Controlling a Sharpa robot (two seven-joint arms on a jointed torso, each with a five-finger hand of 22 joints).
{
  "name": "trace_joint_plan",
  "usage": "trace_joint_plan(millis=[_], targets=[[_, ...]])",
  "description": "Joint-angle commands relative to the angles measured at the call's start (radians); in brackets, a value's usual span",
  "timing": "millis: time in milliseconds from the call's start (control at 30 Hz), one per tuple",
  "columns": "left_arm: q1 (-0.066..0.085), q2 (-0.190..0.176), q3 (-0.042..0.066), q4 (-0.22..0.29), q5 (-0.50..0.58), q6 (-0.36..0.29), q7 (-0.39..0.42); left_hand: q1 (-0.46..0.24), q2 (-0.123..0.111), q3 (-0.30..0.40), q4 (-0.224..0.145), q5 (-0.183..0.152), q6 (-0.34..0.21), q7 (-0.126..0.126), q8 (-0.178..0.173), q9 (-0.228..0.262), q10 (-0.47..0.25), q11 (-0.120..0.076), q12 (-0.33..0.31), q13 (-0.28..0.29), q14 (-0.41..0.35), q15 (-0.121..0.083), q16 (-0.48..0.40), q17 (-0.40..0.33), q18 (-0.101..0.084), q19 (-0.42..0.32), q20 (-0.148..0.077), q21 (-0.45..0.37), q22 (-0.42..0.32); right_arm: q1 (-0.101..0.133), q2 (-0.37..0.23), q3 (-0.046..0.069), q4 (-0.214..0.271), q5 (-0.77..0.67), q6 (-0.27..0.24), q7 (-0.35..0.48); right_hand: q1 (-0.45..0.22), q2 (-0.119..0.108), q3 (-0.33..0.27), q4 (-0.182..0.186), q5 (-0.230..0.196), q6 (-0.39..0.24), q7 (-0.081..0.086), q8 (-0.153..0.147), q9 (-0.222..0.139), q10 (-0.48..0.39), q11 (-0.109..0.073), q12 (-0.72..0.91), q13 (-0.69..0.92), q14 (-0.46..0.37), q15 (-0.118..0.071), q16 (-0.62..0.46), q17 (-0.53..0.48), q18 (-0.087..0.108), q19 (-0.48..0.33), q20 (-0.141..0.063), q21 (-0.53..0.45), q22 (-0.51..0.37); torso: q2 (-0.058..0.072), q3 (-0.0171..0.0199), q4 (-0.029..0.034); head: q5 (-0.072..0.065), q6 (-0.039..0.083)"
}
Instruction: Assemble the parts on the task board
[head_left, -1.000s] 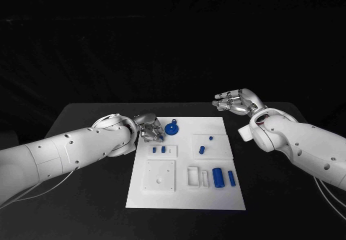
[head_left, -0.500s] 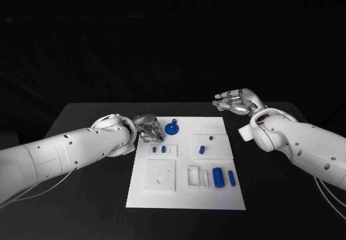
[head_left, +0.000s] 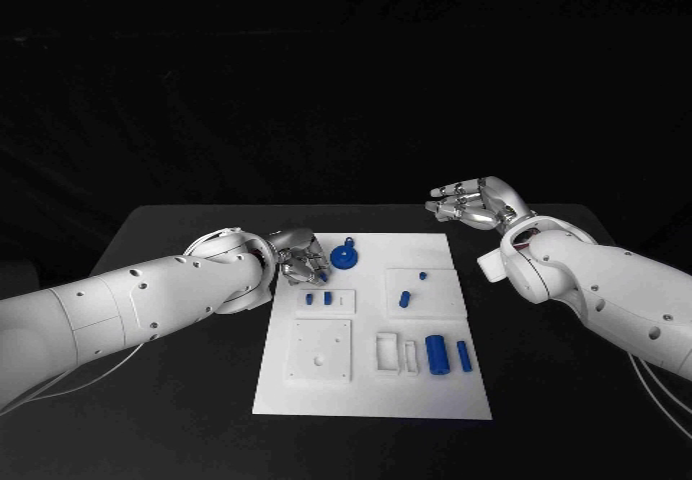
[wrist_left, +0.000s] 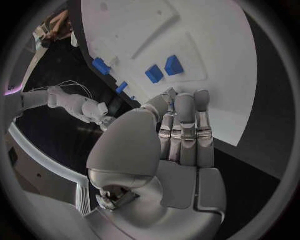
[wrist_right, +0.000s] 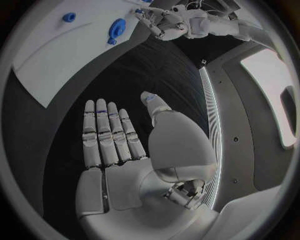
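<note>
Nothing has moved: left hand (head_left: 299, 260) stays curled, holding a small blue part, at the white task board (head_left: 371, 400) far-left corner; right hand (head_left: 472, 203) remains wide open.

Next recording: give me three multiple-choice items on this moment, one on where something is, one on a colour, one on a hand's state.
1. Where is the left hand?
A. over the board's far-left corner
B. off the table
C. at the board's near edge

2. What colour are the parts?
A. red
B. blue
C. green

3. How is the right hand?
A. gripping a part
B. pressing the board
C. open, holding nothing

Answers:
1 A: the left hand hangs at the board's far-left corner.
2 B: the parts are blue.
3 C: the right hand has flat fingers over bare table.
</note>
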Motion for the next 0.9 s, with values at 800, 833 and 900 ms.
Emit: trace_joint_plan(millis=[800,833,900], targets=[[-0.013,0.004,-0.006,-0.006,-0.006,-0.01,0.028,0.006,-0.014,-0.001,-0.015,-0.014,-0.013,0.006,0.005,-0.001,-0.018,0.006,0.003,-0.001,-0.011,0.006,0.0,0.0,0.015,-0.014,0.006,0.007,0.021,0.0,-0.001,0.001,-0.001,0.002,0.017,0.009,-0.004,0.011,-0.004,0.001,0.006,-0.001,0.001,-0.003,0.0,-0.009,0.0,-0.001,-0.002,-0.008,0.001,-0.004,-0.002,0.001,-0.007,-0.001,-0.004,-0.002,0.0,-0.0002,0.0002,-0.003,0.0],[-0.013,0.004,-0.006,-0.005,-0.005,-0.015,0.03,0.007,-0.015,0.0,-0.017,-0.018,-0.016,0.007,0.005,-0.001,-0.021,0.006,0.003,-0.001,-0.008,0.006,0.003,0.001,0.016,-0.012,0.007,0.008,0.021,0.0,0.0,0.001,-0.001,0.002,0.017,0.009,-0.004,0.011,-0.004,0.001,0.006,-0.001,0.001,-0.003,0.0,-0.009,0.0,-0.001,-0.002,-0.008,0.001,-0.004,-0.002,0.001,-0.007,-0.001,-0.004,-0.002,0.0,-0.0005,0.0002,-0.003,0.0],[-0.013,0.003,-0.006,-0.004,-0.002,-0.024,0.035,0.008,-0.019,0.002,-0.02,-0.029,-0.037,0.006,0.004,-0.003,-0.026,0.008,0.003,-0.001,-0.005,0.007,0.006,0.001,0.017,-0.009,0.007,0.01,0.021,-0.001,0.0,0.001,-0.002,0.002,0.017,0.009,-0.004,0.011,-0.004,0.001,0.006,-0.001,0.001,-0.003,0.0,-0.009,0.0,-0.001,-0.002,-0.008,0.001,-0.004,-0.002,0.001,-0.007,-0.001,-0.004,-0.002,0.0,-0.0009,0.0,-0.003,0.0]])
